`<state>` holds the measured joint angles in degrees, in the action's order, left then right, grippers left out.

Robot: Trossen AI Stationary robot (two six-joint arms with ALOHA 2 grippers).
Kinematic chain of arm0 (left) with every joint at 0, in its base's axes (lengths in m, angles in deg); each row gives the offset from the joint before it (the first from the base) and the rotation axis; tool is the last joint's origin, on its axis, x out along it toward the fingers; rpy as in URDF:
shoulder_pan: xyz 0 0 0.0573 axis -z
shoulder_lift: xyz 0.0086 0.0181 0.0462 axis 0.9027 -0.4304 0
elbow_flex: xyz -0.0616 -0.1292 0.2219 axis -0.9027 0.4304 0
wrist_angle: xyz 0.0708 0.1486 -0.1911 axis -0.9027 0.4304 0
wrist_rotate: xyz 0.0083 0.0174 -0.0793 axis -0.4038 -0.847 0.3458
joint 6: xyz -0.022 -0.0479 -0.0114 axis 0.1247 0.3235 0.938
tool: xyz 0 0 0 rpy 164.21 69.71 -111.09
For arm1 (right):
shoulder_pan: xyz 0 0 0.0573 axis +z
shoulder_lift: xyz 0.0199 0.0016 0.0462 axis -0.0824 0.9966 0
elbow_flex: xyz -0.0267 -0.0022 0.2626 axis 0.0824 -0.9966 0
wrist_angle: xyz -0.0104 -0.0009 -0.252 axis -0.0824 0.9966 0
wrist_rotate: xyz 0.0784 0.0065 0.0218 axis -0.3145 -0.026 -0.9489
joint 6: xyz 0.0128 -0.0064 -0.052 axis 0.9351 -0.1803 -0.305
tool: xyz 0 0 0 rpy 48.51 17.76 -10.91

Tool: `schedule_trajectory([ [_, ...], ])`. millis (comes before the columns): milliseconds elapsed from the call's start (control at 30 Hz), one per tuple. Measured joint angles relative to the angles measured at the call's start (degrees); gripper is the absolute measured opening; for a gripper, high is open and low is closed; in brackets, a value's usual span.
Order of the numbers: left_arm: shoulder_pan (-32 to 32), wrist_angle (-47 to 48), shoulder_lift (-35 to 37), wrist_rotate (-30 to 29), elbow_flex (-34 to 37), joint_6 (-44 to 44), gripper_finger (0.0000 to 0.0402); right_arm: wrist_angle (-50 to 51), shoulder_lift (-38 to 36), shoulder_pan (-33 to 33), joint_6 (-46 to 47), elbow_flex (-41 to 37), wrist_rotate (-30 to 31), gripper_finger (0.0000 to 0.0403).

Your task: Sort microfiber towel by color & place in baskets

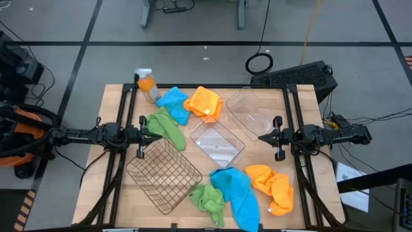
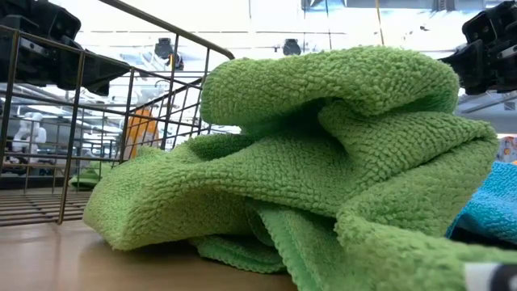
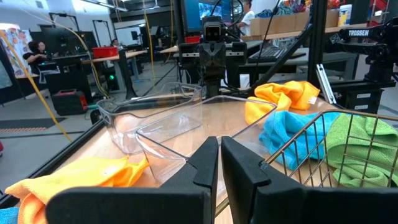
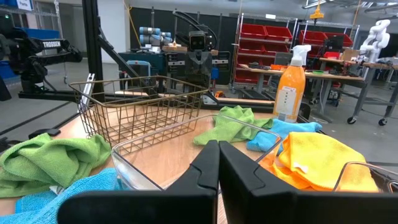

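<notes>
Green towel (image 2: 323,162) fills the low view, lying against the wire basket (image 2: 97,121). From above, six towels lie loose on the worktop (image 1: 116,103); wire basket and two clear tubs (image 1: 219,143) sit between the arms. Left hand (image 3: 220,163) hangs over the worktop's left side, fingers pressed together, holding nothing. Right hand (image 4: 217,163) opposite, likewise.
</notes>
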<state>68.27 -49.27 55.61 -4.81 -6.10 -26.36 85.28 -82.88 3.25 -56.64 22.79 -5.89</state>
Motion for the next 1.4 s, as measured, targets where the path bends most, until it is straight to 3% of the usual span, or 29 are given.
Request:
schedule_trajectory([
  [800,-0.01,0.00,0.00,0.01,0.00,0.02,0.0029,-0.54,0.01,0.00,-3.70,-0.04,0.22,0.0000],
  [1400,0.01,0.00,0.01,-0.01,-0.02,0.02,0.0029,-1.00,0.00,-0.01,1.00,-0.04,0.07,0.0000],
])
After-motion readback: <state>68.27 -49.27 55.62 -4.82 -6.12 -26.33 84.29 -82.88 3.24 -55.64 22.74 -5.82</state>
